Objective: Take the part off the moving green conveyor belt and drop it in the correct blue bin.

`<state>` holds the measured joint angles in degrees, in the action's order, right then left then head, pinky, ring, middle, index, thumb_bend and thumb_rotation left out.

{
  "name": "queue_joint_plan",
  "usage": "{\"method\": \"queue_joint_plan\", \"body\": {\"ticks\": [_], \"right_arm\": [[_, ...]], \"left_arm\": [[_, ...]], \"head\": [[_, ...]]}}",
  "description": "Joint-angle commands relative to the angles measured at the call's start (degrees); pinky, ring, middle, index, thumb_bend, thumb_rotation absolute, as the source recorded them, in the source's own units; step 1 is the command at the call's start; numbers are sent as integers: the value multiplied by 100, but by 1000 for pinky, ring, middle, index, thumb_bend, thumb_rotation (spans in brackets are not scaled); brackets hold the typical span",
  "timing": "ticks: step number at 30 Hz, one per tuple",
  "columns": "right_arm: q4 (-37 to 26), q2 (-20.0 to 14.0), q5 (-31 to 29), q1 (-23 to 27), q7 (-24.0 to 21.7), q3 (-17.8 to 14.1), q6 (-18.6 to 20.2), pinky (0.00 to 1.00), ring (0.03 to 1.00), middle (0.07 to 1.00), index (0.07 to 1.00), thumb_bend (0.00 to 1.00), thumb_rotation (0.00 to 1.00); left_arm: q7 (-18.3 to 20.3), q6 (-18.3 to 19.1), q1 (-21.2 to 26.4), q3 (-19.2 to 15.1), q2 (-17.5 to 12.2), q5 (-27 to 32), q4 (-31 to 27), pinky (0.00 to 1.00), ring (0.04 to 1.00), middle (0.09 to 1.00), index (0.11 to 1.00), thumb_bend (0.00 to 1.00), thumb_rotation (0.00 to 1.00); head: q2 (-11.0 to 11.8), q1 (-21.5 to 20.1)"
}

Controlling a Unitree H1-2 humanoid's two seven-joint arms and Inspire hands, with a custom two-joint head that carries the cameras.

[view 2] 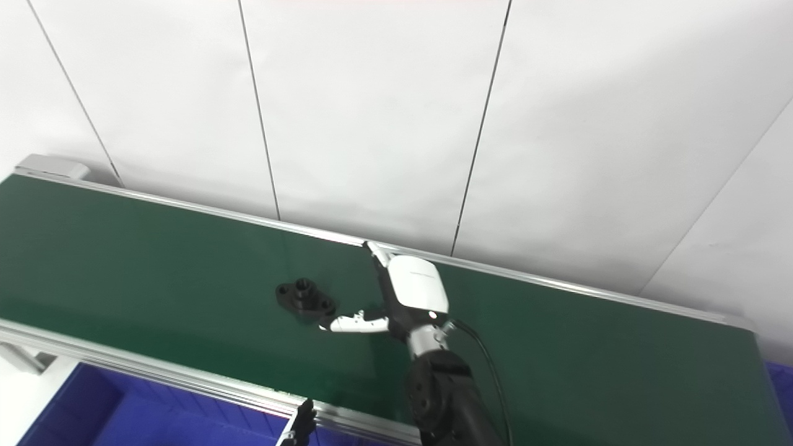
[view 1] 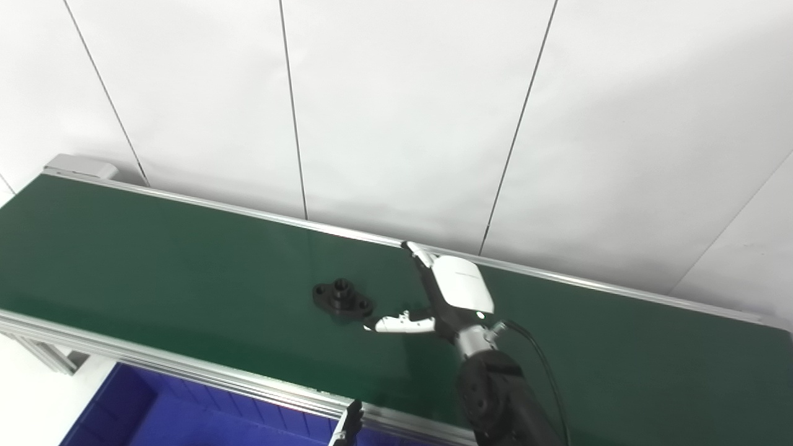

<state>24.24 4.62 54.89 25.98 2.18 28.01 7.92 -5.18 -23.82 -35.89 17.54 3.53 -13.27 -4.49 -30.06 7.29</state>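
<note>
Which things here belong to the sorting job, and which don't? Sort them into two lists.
Job:
black flanged part, lying on the belt
green conveyor belt
blue bin below the near rail
right hand, open, beside the part, not touching

Not the job:
white panelled wall

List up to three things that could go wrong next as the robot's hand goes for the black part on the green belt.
1. The right hand is open beside the black part, not around it; on a moving belt the grasp may close late and miss.
2. The thumb tip is close to the part's flat flange and could nudge it away.
3. The blue bin lies below the belt's near rail, so a loose grip might drop the part short.
</note>
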Motion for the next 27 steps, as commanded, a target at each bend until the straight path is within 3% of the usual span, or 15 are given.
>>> {"method": "queue_joint_plan", "body": {"ticks": [1,9,16,17,18,19,20,21,22,23,25,27], "right_arm": [[-11,174,-47,331,148,55,63,688,810,875,925,970,670],[750,307,-117,745,174,241,189,656,793,869,918,977,664],[1432,380,-243,1066,220,348,289,568,708,823,905,961,672],[1530,392,-290,1105,252,340,272,535,673,796,892,958,667],[1608,408,-355,1134,255,318,263,449,576,712,855,933,644],[1705,425,-437,1161,262,293,220,398,512,648,814,896,609],[1760,435,-513,1164,273,278,174,331,420,538,716,790,475],[1855,445,-569,1167,303,290,124,323,408,524,703,775,454],[1929,453,-597,1156,328,320,107,302,378,486,600,647,301],[2000,457,-582,1125,390,379,98,291,364,452,563,571,123],[2089,460,-509,1043,519,515,128,297,380,450,529,535,32],[2155,461,-434,960,673,666,180,282,393,482,539,516,5]], "left_arm": [[-22,-128,-143,221,222,-118,-196,1000,979,1000,1000,525,989],[30,18,-248,328,258,-62,-305,1000,1000,1000,1000,520,955],[6,151,-349,451,313,-163,-409,1000,1000,1000,1000,495,951],[-15,140,-364,464,326,-191,-413,1000,1000,1000,1000,493,950],[-34,132,-381,477,344,-219,-421,1000,1000,1000,1000,496,948],[-49,126,-398,488,359,-239,-432,1000,1000,1000,1000,500,945],[-50,142,-421,504,372,-243,-458,1000,1000,1000,1000,507,938],[-44,150,-435,516,379,-226,-477,1000,1000,1000,1000,508,938],[-50,143,-445,524,381,-254,-492,1000,1000,1000,1000,507,936],[-56,141,-452,527,384,-271,-498,1000,1000,1000,1000,500,946],[-55,154,-468,535,389,-282,-522,1000,1000,1000,1000,495,951],[-34,202,-492,547,395,-225,-561,1000,1000,1000,1000,483,937]], "head": [[-19,26],[-63,78],[-139,225],[-152,242],[-163,260],[-174,271],[-196,294],[-200,295],[-223,305],[-234,309],[-268,321],[-286,325]]}}
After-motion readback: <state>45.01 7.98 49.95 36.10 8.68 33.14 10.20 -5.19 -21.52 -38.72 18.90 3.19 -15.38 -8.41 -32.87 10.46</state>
